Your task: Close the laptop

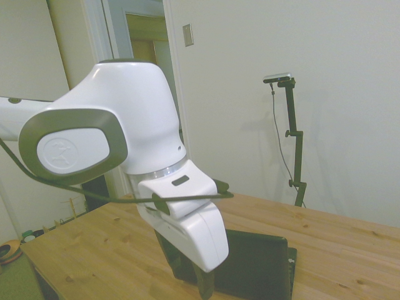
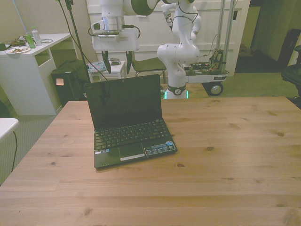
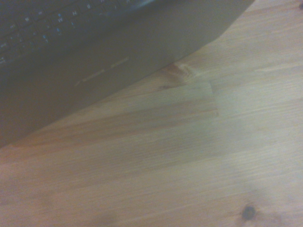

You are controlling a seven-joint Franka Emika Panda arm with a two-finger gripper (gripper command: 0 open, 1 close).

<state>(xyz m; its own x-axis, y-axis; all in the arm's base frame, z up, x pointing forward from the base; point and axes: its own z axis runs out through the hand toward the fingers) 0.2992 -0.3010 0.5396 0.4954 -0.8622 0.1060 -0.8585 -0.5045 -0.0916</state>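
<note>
The laptop (image 2: 128,120) stands open on the bench (image 2: 225,155), nearer the front view's left edge, its screen upright and keyboard showing. The tool (image 2: 116,61) hangs above and behind the lid's top edge, fingers (image 2: 107,64) spread wide, holding nothing.

The side view looks across the table (image 1: 325,244) from off one edge, close behind the gripper (image 1: 205,284), facing the laptop (image 1: 256,265) lid's back. The front view faces the open screen from across the table, farther off. The wrist view hangs blurred above keyboard and wood, shared with both.
</note>
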